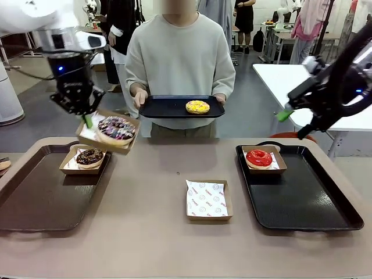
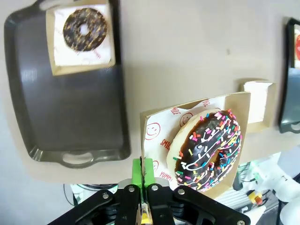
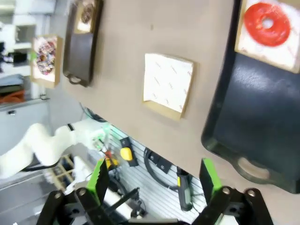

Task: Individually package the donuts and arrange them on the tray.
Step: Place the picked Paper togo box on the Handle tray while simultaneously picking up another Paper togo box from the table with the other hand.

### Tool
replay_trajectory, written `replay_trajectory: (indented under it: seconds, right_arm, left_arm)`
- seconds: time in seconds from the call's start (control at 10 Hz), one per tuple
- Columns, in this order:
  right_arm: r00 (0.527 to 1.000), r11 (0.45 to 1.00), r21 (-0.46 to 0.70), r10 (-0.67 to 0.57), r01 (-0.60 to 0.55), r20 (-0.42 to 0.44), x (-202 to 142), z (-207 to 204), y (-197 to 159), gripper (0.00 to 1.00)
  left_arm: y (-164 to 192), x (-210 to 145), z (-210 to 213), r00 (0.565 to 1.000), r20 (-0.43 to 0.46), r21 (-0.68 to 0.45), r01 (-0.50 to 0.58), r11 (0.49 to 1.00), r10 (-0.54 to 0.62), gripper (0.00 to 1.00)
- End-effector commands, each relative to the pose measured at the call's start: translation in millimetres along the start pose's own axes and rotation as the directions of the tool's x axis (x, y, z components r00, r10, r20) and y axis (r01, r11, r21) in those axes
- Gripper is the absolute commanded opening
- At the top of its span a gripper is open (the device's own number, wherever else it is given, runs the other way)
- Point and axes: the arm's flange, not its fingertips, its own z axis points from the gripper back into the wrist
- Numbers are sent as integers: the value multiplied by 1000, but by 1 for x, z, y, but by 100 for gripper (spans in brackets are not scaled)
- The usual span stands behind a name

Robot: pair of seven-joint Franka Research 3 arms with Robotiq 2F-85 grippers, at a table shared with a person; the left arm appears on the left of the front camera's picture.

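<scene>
In a tilted box (image 2: 236,101), dark sprinkle-covered donut (image 2: 208,150)

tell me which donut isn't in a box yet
The yellow donut, lying bare on the black tray the person holds. The chocolate donut, red donut and purple donut each sit in a paper-lined box.

clear: table (image 1: 151,192) middle | obstacles: empty box (image 1: 209,200), left tray (image 1: 35,203), right tray (image 1: 302,200)

A tan worktop (image 1: 163,232) with rounded corners stands on a smooth grey floor (image 1: 251,110). Beyond its far right corner is a white table (image 1: 270,75). More tables (image 1: 282,29) stand deeper in the room, with people (image 1: 244,14) among them. The light is even and the shadows are soft.
</scene>
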Motion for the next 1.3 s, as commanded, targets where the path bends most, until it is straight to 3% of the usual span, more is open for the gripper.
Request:
replay_trajectory:
  seconds: [0.0,0.3,0.8,1.0,1.2]
  right_arm:
    - [999,992,-126,-10,5,-35,14,-41,19,100]
    - [997,969,-246,-30,13,-68,15,-117,44,100]
    - [994,942,-332,-73,42,-80,8,-192,36,100]
    - [994,945,-325,-78,47,-83,6,-202,34,100]
    - [993,949,-311,-78,48,-84,3,-196,32,100]
  left_arm:
    - [32,-34,-18,999,41,-42,-9,999,11,1]
    - [70,-59,-47,1000,28,-68,-10,998,12,1]
    - [133,-72,-107,999,38,-90,11,996,-8,1]
    - [113,-54,-106,1000,31,-98,6,995,-3,1]
    - [65,-28,-94,1000,12,-94,-18,995,19,1]
